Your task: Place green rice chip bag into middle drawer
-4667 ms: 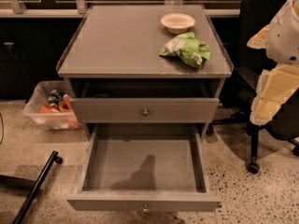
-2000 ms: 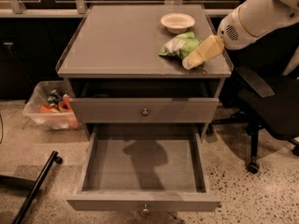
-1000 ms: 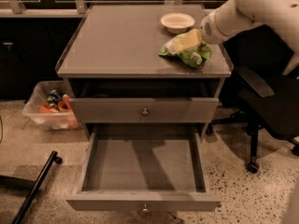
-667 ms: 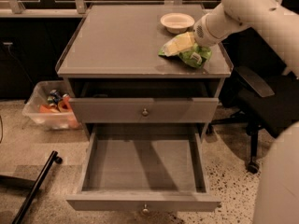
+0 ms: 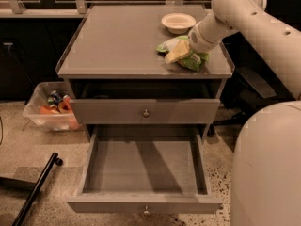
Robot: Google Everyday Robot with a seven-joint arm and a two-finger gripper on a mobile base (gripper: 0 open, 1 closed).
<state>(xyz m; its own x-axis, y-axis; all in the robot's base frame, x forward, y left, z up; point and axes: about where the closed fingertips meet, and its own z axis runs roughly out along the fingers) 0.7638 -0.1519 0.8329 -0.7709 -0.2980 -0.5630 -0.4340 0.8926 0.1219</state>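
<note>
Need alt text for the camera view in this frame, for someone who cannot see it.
The robot's claw is down on the green rice chip bag atop a grey cabinet, near a cream bowl. Below, the middle drawer stands pulled open, its floor bare.

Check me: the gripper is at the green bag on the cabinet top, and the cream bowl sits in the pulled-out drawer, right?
Wrong on one point: the camera view shows the cream bowl on the cabinet top behind the green rice chip bag, not in the middle drawer. The gripper is at the bag.
</note>
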